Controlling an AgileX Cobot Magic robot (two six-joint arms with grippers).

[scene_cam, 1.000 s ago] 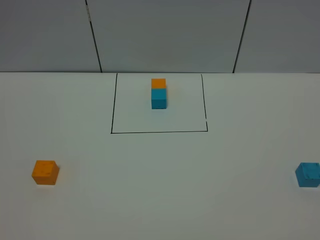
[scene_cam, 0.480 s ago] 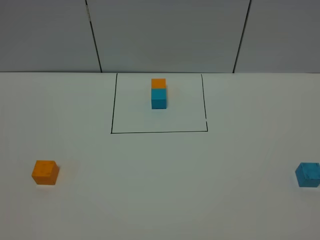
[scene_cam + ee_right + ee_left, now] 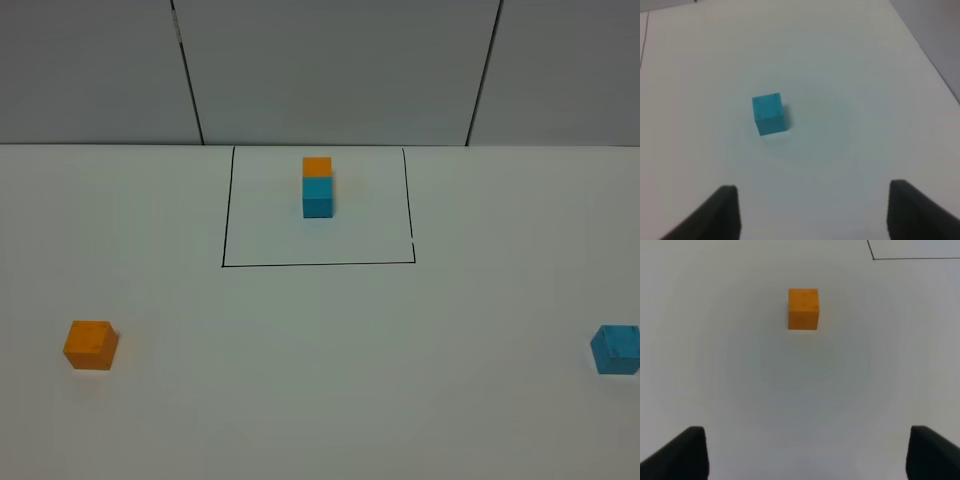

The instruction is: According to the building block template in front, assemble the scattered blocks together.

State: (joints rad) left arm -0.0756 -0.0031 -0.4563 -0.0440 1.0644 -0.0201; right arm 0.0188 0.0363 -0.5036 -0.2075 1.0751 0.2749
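My left gripper (image 3: pixel 805 455) is spread wide. Its two dark fingers (image 3: pixel 675 454) sit at opposite corners of the wrist view, w/ only bare table (image 3: pixel 320 400) between the tips. The orange cube (image 3: pixel 803 309) lies ahead of it, flat on the table, well apart from both fingers, w/ white surface on every side. One corner of the black frame (image 3: pixel 873 258) shows past the cube, off to one side and not close to it.

My right gripper (image 3: pixel 812 210) is spread the same way, holding nothing. The teal cube (image 3: pixel 769 114) sits ahead of it, turned slightly askew to the fingers. The table's side edge runs diagonally beyond the cube, w/ a broad strip of white between them.

In the high view, the orange cube (image 3: pixel 91 345) is near the left border and the teal cube (image 3: pixel 615 349) is right at the right border, its far side almost cut off. The two are far apart, w/ a wide open middle between them.

The template (image 3: pixel 317 187) stands inside the frame (image 3: pixel 318 264), in its far half, close to the wall (image 3: pixel 330 70). Its orange block is at the back and its teal block in front, touching. There is room btw it and the frame's side and front lines.
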